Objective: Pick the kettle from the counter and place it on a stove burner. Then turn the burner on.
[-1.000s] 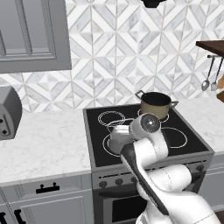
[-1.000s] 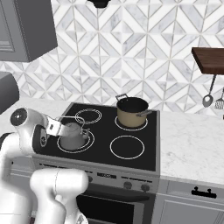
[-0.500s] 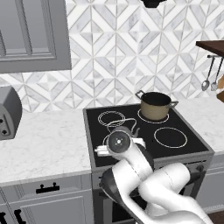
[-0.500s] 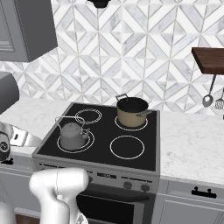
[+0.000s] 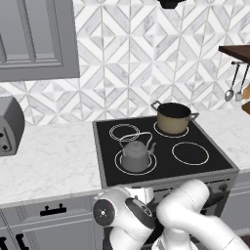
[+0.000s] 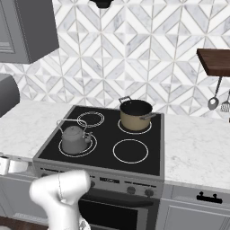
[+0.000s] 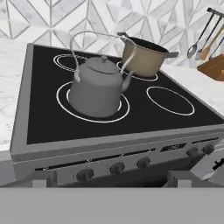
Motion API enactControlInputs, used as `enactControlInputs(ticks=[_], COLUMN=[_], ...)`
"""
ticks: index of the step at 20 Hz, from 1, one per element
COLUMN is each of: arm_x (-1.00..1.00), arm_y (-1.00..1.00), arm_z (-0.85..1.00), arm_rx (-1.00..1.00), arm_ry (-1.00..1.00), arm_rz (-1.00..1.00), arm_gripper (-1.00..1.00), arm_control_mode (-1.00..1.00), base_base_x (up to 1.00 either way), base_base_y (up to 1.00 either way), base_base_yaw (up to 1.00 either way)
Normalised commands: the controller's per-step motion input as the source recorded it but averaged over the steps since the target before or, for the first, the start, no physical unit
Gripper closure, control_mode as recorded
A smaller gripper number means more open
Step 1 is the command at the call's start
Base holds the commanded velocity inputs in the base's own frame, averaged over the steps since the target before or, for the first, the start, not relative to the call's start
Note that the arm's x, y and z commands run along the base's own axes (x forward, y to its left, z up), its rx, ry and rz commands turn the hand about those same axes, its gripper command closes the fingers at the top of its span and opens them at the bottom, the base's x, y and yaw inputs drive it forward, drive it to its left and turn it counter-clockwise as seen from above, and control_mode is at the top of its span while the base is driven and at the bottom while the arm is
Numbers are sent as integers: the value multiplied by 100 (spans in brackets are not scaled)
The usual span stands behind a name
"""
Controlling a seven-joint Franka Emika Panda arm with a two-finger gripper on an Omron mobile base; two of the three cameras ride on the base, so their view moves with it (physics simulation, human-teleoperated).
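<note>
Grey metal, squat and upright, the kettle (image 5: 135, 155) (image 6: 74, 138) (image 7: 96, 87) sits on the front-left burner (image 5: 148, 168) (image 6: 92, 146) (image 7: 122, 110) of the black cooktop (image 5: 205, 166) (image 6: 104, 158) (image 7: 41, 109), inside its white rings. Its wire handle arches over the knobbed lid and its spout points toward the tan pot (image 5: 172, 117) (image 6: 134, 114) (image 7: 143, 57), which stands on the back-right ring, apart from the kettle. Nothing touches the kettle.

In the hand view the gripper (image 7: 106, 182) hangs low in front of the stove, above the row of knobs (image 7: 114, 168) on the front panel and looking down across the cooktop. Its two dark fingertips (image 7: 41, 180) stand far apart at the bottom of that view, jaws wide and holding nothing.

In the left base view the arm (image 5: 146, 217) folds down below the counter (image 5: 53, 161) (image 6: 197, 148) edge, in front of the oven. A toaster (image 5: 10, 124) sits on the counter left of the stove. Utensils (image 5: 234, 83) (image 6: 218, 96) (image 7: 203, 37) hang under a wooden shelf (image 5: 237, 52) (image 6: 214, 60) on the right.
</note>
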Motion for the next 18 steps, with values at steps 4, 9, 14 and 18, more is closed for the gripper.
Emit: enactControlInputs(ticks=[4, 9, 14, 18], arm_x=[-10, -2, 0, 0], arm_y=[0, 0, 0, 3], arm_z=[-64, -57, -66, -55], arm_rx=[-2, 0, 0, 0], arm_ry=[-18, -22, -29, -24], arm_rz=[0, 0, 0, 0], arm_gripper=[-100, -100, -100, -100], arm_control_mode=[-100, -100, -100, -100], base_base_x=[0, 0, 0, 0], base_base_y=[0, 0, 0, 0], base_base_yaw=[0, 0, 0, 0])
